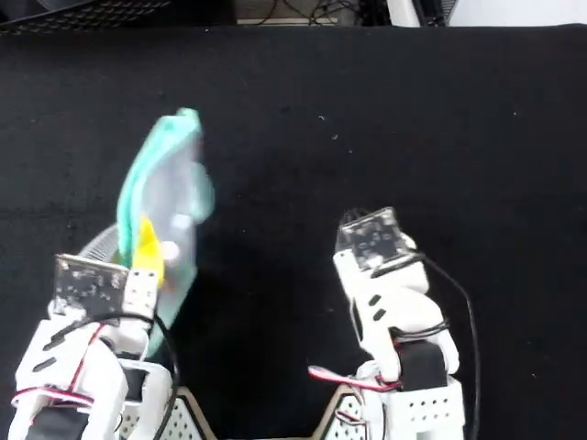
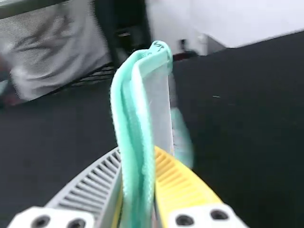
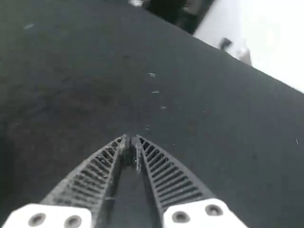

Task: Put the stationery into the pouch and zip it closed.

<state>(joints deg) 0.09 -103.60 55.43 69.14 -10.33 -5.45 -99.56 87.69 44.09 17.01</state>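
Observation:
A clear pouch with a mint-green zipper edge hangs lifted off the black table, held at its near end by my left gripper. In the left wrist view the pouch stands on edge, pinched between the grey finger and the yellow finger. Small pale items show faintly inside the pouch. My right gripper hovers low over bare black table with its black fingers closed together and nothing between them; from above, the right arm sits to the right of the pouch, well apart from it.
The black table cloth spreads wide behind and to the right of both arms. Beyond the table's far edge lie cables and a white surface. A mesh chair back stands off the table behind the pouch.

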